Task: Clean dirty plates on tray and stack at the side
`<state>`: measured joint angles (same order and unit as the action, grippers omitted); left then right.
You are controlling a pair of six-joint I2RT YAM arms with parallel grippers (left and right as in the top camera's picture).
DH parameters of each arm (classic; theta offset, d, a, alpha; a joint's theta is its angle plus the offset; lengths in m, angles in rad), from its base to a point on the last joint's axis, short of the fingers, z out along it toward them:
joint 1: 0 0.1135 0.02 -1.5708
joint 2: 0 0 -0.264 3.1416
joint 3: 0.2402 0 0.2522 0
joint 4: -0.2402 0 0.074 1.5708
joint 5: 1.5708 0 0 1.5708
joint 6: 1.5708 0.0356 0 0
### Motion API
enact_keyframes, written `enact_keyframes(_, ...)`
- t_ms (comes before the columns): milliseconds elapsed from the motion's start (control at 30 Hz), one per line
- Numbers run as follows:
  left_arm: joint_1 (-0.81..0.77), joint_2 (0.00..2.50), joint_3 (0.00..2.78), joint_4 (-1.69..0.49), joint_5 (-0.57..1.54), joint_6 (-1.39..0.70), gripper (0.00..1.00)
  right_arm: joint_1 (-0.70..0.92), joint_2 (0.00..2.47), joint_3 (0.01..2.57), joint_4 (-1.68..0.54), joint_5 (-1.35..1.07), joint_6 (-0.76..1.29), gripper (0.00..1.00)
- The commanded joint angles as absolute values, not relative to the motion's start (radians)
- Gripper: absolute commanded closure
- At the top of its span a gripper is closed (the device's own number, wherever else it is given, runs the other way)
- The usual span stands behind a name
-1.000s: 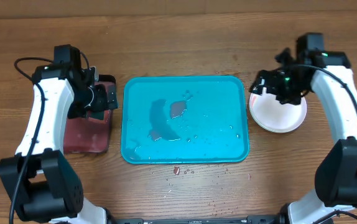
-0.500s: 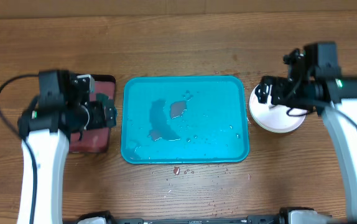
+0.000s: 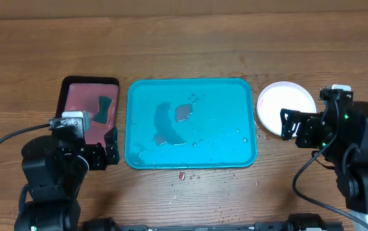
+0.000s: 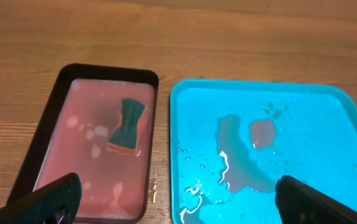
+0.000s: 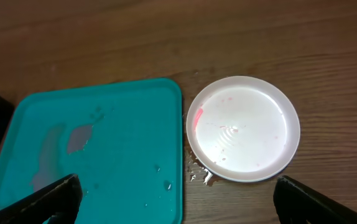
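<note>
The turquoise tray (image 3: 222, 128) lies mid-table and holds only greyish puddles and droplets; the wrist views show it too (image 4: 309, 137) (image 5: 122, 155). A white plate (image 3: 283, 102) sits on the wood just right of the tray. Faint red specks and a small red smear at its left rim show in the right wrist view (image 5: 244, 127). No other plates are visible. My left gripper (image 3: 104, 154) (image 4: 178, 190) hangs open and empty, above the near end of the black-rimmed tray. Near side of the plate, my right gripper (image 3: 299, 126) (image 5: 177, 190) is open and empty.
A black-rimmed tray of pinkish liquid (image 3: 75, 96) stands left of the turquoise tray, with a dark green sponge (image 3: 104, 106) (image 4: 127, 126) lying in it. Small red crumbs and droplets (image 3: 181, 174) dot the wood in front of the turquoise tray.
Both arms have drawn back toward the near edge of the table. The left gripper left the black-rimmed tray and the right gripper left the plate, uncovering both.
</note>
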<state>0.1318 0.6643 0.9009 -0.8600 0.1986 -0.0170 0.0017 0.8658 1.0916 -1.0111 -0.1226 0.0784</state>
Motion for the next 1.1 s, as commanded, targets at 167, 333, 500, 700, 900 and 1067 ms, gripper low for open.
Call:
enact_keyframes(167, 0.136, 0.679, 0.883, -0.863, 0.200, -0.022, 0.00, -0.001, 0.904, 1.084, -1.004, -0.108, 0.082, 0.00)
enact_keyframes(333, 0.136, 0.680, 0.883, -0.864, 0.200, -0.022, 0.00, 0.004, 0.961, 1.084, -1.008, -0.106, 0.081, 0.00)
enact_keyframes(500, 0.136, 0.680, 0.883, -0.864, 0.200, -0.022, 0.00, 0.006, 0.958, 1.082, -0.988, -0.085, 0.078, 0.00)
enact_keyframes(700, 0.136, 0.680, 0.883, -0.864, 0.200, -0.022, 0.00, 0.006, 0.840, 0.987, -0.710, -0.091, 0.078, 0.00)
enact_keyframes(900, 0.136, 0.680, 0.883, -0.864, 0.200, -0.022, 0.00, 0.006, 0.671, 0.749, -0.373, -0.126, 0.079, 0.00)
enact_keyframes(1067, 0.136, 0.680, 0.883, -0.864, 0.200, -0.022, 0.00, 0.007, 0.525, 0.529, -0.086, -0.136, 0.080, 0.00)
